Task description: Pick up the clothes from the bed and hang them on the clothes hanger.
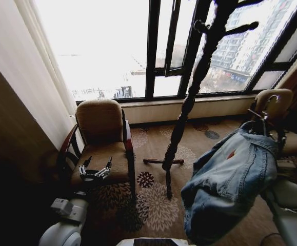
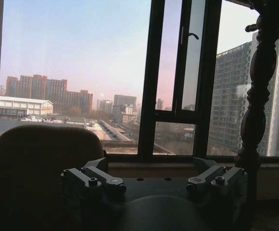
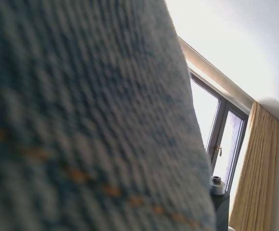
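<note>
A: Denim, light blue: the jacket [image 1: 230,179] hung in a bunched heap at the right of the head view, collar end uppermost, its lower folds well above the patterned carpet [image 1: 153,205]. Where was the hanger?

B: A thin black hanger [image 1: 263,115] with a small metal hook showed at the top of the jacket, just in front of the right-hand armchair [image 1: 276,107]. The right tool itself was covered by the cloth; I could not tell whether it was apart or clamped.

A: Right wrist view?

B: Blue weave with orange stitching [image 3: 81,120] lay right against the lens; past its edge, a window frame and a tan curtain [image 3: 259,173].

A: And the left arm?

B: The left tool [image 1: 95,172] hovered about level with the top of the brown armchair [image 1: 101,123] on the left side, fingers [image 2: 93,180] spread apart and holding nothing. In the left wrist view both fingers stood well apart, with the chair back in front of them.

A: The stand?

B: A dark turned-wood coat stand [image 1: 184,113] rose between the two armchairs, before the window [image 1: 153,46], pegs at its top bare. The jacket hung to its right, apart from it.
</note>
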`<state>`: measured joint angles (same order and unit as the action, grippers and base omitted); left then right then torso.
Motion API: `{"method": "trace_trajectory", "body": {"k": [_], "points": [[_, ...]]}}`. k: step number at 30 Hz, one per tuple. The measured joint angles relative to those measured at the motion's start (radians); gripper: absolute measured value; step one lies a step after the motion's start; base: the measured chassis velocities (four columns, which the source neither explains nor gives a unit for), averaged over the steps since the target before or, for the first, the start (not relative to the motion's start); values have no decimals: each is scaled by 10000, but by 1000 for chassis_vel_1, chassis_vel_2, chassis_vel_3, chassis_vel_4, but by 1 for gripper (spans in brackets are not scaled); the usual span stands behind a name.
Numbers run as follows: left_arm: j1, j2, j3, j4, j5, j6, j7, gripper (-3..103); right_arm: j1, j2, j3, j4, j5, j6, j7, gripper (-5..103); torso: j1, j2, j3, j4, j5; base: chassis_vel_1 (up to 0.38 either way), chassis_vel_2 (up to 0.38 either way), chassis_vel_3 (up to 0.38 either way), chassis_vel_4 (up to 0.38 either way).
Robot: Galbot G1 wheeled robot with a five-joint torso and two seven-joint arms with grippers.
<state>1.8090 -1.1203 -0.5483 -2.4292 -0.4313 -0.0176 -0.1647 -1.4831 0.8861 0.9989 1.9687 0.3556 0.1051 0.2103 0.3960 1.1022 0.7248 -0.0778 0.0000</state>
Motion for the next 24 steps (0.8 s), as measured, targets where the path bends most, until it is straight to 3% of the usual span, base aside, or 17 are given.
{"method": "trace_trajectory", "body": {"k": [9,14,24], "points": [[7,-17,51,-9,-6,0,11,100,-149,-55,284,34,160,66,31,14,2,0,2,-2,8,-117,-147,133,121],[-26,-14,119,-5,23,0,4,100,-188,-218,540,10,477,69,52,14,-1,2,-2,2,-19,19,5,-19,-8],[-79,14,123,26,14,1,6,100,73,-1082,1284,-646,1524,-44,97,14,1,0,1,-4,10,28,18,-16,-19]]}}
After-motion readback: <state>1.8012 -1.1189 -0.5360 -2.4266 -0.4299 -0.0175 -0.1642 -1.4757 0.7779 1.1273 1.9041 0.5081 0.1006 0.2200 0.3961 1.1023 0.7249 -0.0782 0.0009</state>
